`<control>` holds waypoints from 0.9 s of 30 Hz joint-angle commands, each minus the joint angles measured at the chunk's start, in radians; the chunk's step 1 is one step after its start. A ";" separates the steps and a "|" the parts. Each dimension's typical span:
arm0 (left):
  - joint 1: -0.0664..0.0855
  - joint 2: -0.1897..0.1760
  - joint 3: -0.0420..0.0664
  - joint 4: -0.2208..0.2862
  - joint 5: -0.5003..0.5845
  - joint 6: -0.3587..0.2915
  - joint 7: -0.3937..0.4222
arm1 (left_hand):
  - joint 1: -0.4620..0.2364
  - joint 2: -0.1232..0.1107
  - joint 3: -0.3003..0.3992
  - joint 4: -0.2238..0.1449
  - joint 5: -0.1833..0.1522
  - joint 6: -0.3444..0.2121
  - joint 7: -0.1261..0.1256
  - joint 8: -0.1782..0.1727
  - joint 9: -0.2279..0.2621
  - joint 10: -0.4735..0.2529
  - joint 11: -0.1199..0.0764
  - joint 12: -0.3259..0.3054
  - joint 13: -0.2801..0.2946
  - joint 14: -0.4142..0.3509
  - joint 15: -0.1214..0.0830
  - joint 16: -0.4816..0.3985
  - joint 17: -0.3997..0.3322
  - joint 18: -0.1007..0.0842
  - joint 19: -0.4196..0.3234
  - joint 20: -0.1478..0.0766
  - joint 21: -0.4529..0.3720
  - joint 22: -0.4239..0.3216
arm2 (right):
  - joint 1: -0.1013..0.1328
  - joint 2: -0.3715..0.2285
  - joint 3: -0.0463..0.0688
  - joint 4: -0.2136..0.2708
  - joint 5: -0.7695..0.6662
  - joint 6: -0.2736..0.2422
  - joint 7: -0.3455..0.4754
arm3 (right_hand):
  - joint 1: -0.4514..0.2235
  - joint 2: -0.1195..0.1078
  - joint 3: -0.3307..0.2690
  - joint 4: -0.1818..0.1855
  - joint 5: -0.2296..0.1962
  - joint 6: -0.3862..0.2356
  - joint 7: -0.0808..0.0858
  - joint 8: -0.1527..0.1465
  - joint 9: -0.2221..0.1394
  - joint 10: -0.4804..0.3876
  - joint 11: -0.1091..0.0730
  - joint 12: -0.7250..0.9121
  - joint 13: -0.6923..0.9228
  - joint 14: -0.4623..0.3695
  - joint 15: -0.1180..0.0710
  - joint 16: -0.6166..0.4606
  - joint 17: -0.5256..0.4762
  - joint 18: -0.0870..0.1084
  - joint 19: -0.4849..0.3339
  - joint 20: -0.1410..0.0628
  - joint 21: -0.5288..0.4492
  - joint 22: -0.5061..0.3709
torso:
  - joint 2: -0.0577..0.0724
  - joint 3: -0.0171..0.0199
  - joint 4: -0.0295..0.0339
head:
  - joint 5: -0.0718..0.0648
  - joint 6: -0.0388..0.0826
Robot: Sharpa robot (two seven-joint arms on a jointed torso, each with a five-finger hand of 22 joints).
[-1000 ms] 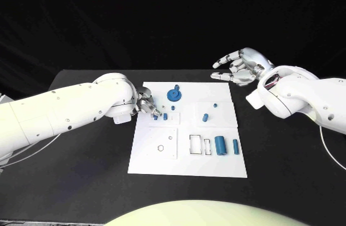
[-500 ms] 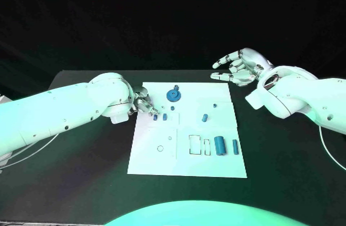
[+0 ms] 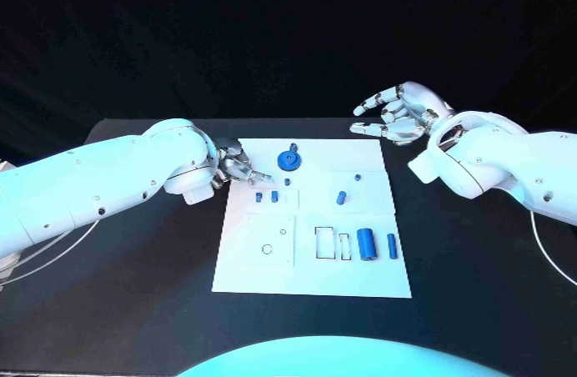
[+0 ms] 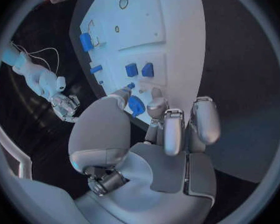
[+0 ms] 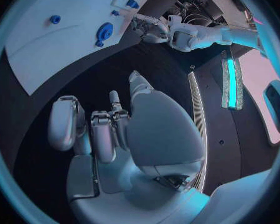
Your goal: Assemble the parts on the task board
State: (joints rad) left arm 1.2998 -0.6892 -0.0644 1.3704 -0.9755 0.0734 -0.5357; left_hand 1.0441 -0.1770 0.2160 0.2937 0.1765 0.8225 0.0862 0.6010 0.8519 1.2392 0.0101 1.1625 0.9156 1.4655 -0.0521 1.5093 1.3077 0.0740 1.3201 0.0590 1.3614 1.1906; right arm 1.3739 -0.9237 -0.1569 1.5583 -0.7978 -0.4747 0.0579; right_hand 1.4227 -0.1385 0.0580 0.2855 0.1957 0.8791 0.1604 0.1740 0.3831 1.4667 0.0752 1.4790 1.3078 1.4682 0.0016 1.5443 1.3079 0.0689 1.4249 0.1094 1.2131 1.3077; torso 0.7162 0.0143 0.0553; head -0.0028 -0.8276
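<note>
Head view shows the black table [image 3: 120, 310] carrying the white rectangular task board [image 3: 315, 268] at its middle. Largest of the moving things, the robot's left white arm [image 3: 97, 185] reaches in to the board's far-left edge, and its silver left hand [image 3: 234, 167] hovers at that edge with fingers curled inward; I cannot tell whether anything is pinched between them. From the left wrist view, the fingertips [image 4: 157, 93] sit just above a blue part at the board's rim. The right white arm [image 3: 505, 164] ends beyond the board's far right corner, where the silver right hand [image 3: 394, 114] hangs over bare table, fingers spread apart and holding nothing. On the board, a round blue disc with a knob [image 3: 288, 158] stands near the far edge, a fat blue cylinder [image 3: 367, 243] and a slim blue rod [image 3: 392, 245] lie side by side near the right, and two small blue blocks [image 3: 267, 197] rest just beside the left hand.
</note>
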 commanded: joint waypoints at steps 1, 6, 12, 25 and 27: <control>0.000 -0.004 0.002 0.006 0.093 -0.095 0.111 | 0.021 0.028 -0.045 0.000 -0.004 -0.041 0.017 -0.017 -0.023 -0.086 0.018 -0.073 -0.109 0.039 0.019 -0.038 0.092 0.032 -0.055 0.012 -0.051 -0.077 | -0.001 0.000 0.000 0.000 -0.005 0.007 0.014 | -0.008 0.003 -0.005 0.001 0.002 -0.007 0.003 0.006 0.001 0.009 0.004 -0.006 0.163 0.081 0.003 -0.006 0.168 0.009 -0.005 -0.003 -0.004 0.038 | 0.000 0.0002 -0.0001 | -0.001 0.003; -0.001 -0.009 0.002 0.017 0.088 -0.207 0.307 | 0.175 0.044 -0.048 -0.012 0.013 -0.185 0.089 -0.076 -0.096 -0.359 0.087 -0.271 -0.302 -0.235 0.083 -0.326 -0.303 0.104 -0.369 0.061 -0.365 -0.472 | -0.001 -0.001 0.000 -0.002 -0.004 0.006 0.014 | -0.008 0.003 -0.005 0.001 0.002 -0.007 0.003 0.006 0.001 0.009 0.004 -0.006 0.163 0.081 0.003 -0.006 0.168 0.009 -0.005 -0.003 -0.004 0.038 | 0.001 0.0003 0.0014 | -0.002 0.009; -0.023 0.004 -0.008 0.023 -0.058 -0.328 0.521 | 0.459 -0.025 0.096 -0.016 0.014 -0.229 0.109 -0.106 -0.237 -0.488 0.117 -0.441 -0.479 -0.441 0.110 -0.502 -0.536 0.109 -0.396 0.097 -0.525 -0.574 | -0.002 -0.001 0.000 -0.005 -0.003 0.005 0.016 | -0.008 0.004 -0.005 0.001 0.002 -0.007 0.003 0.006 0.001 0.008 0.004 -0.007 0.162 0.080 0.003 -0.007 0.166 0.009 -0.006 -0.003 -0.007 0.037 | 0.000 -0.0003 0.0011 | -0.002 0.014; -0.042 0.067 -0.028 -0.019 -0.349 -0.280 0.545 | 0.486 -0.069 0.128 -0.012 0.010 -0.164 0.092 -0.108 -0.371 -0.506 0.116 -0.487 -0.591 -0.402 0.108 -0.398 -0.569 0.109 -0.355 0.093 -0.483 -0.546 | -0.003 0.001 0.000 -0.005 0.000 0.005 0.016 | -0.008 0.005 -0.004 0.001 0.002 -0.007 0.003 0.007 0.001 0.008 0.004 -0.007 0.162 0.080 0.003 -0.007 0.167 0.009 -0.005 -0.003 -0.004 0.038 | 0.003 0.0003 -0.0010 | -0.005 0.017; -0.042 0.077 -0.029 -0.027 -0.374 -0.262 0.531 | 0.481 -0.070 0.128 -0.011 0.010 -0.155 0.094 -0.112 -0.384 -0.506 0.116 -0.490 -0.601 -0.390 0.108 -0.381 -0.558 0.109 -0.353 0.093 -0.477 -0.542 | -0.003 0.001 0.000 -0.004 0.000 0.005 0.015 | -0.008 0.005 -0.004 0.001 0.002 -0.007 0.003 0.007 0.001 0.008 0.004 -0.007 0.162 0.080 0.003 -0.007 0.167 0.009 -0.005 -0.003 -0.004 0.038 | 0.003 0.0007 -0.0010 | -0.005 0.016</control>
State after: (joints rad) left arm 1.2580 -0.6179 -0.0932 1.3474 -1.2456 -0.2193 -0.0142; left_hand 1.5258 -0.2402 0.3396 0.2828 0.1892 0.6625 0.1809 0.4906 0.4672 0.7294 0.1283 0.6768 0.3145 1.0778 0.0563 1.1309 0.7501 0.1700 0.9619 0.1500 0.8828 0.6499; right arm 1.3715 -0.9236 -0.1569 1.5521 -0.7961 -0.4752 0.0609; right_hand 1.4227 -0.1385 0.0580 0.2855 0.1957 0.8791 0.1604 0.1740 0.3830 1.4667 0.0752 1.4751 1.3076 1.4682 0.0016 1.5405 1.3076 0.0689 1.4249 0.1094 1.2132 1.3073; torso 0.7186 0.0145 0.0542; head -0.0076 -0.8099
